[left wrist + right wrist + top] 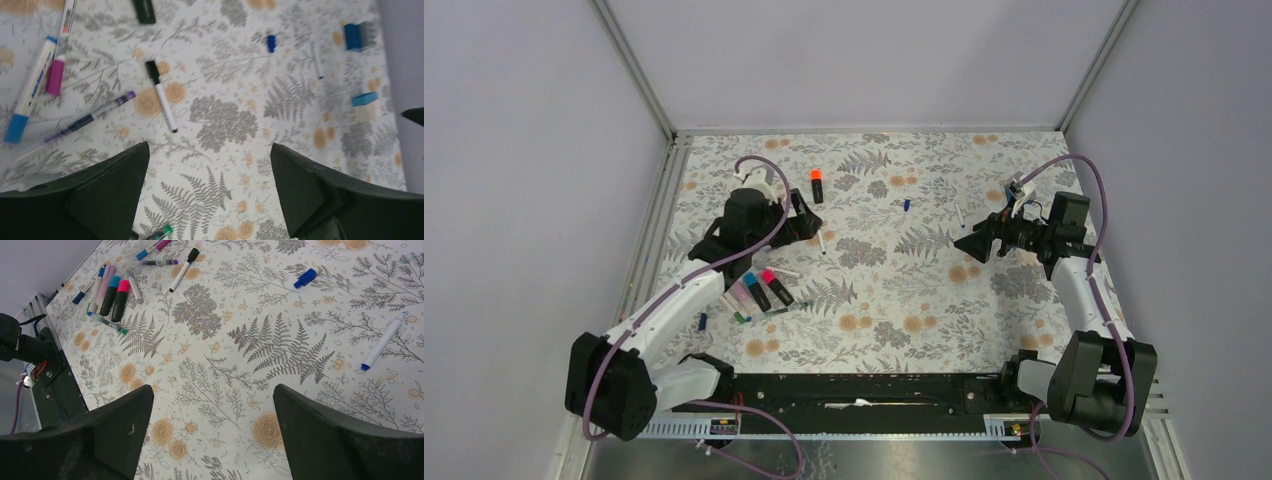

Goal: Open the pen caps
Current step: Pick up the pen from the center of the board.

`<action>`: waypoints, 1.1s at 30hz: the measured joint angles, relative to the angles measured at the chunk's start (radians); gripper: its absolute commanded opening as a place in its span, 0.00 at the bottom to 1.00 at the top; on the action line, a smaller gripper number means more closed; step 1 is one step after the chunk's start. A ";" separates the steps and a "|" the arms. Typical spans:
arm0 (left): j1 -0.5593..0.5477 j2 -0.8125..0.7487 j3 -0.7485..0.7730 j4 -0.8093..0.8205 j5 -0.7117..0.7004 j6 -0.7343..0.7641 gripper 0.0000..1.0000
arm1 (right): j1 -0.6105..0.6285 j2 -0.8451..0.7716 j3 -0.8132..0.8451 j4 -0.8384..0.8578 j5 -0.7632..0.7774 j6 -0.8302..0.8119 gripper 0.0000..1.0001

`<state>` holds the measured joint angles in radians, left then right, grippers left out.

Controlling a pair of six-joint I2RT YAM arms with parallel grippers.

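The left hand (209, 150), spread wide and holding nothing, is nearest the black-capped pen (161, 95) lying just ahead.

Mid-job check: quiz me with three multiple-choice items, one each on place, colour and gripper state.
1. The orange-capped highlighter lies: A) among the clustered pens; B) alone toward the far side; C) between the right fingers.
2. The white marker ahead of the left gripper has a cap coloured: A) black; B) pink; C) green.
3. The right gripper is: A) shut on a pen; B) shut on a cap; C) open, empty.
Answers: B, the top view shows it apart; A, the left wrist view shows black; C, nothing sits between its spread fingers.
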<state>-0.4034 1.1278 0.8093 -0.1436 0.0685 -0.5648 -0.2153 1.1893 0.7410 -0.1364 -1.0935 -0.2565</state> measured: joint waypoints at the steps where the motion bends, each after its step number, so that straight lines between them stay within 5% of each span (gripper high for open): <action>1: 0.000 0.021 0.002 -0.011 -0.006 -0.001 0.99 | -0.001 0.004 0.000 0.000 0.000 -0.001 0.97; 16: 0.002 0.303 0.177 -0.219 -0.184 -0.100 0.98 | -0.002 0.039 -0.006 0.000 0.000 -0.017 0.98; 25: 0.002 0.534 0.440 -0.340 -0.277 -0.129 0.77 | -0.002 0.059 -0.006 -0.002 0.001 -0.029 0.98; 33: 0.002 0.848 0.754 -0.357 -0.253 0.063 0.71 | -0.003 0.060 -0.006 -0.007 0.003 -0.044 0.98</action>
<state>-0.4011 1.9762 1.5635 -0.5011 -0.1841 -0.5014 -0.2184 1.2488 0.7353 -0.1432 -1.0901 -0.3004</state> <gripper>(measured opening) 0.747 0.983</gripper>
